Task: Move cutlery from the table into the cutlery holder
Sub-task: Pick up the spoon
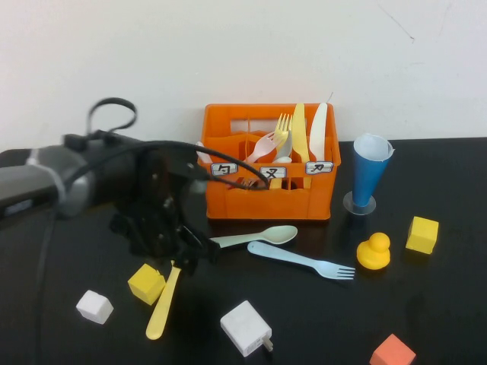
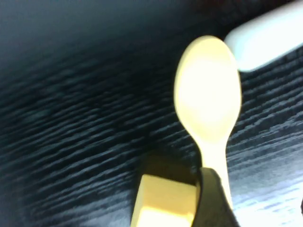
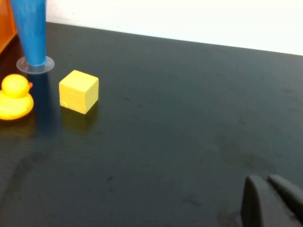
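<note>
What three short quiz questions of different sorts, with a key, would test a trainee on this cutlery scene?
1. True or false: the pale yellow spoon already stands in the orange cutlery holder.
2. Which piece lies nearer the holder: A the mint-green spoon, B the light blue fork?
3. Fill in: the left pincer is over the yellow spoon's ____ end.

Key: 1 false, it lies on the table beside a yellow cube. 2 A. 3 bowl. The right pincer is raised, away from the cutlery.
</note>
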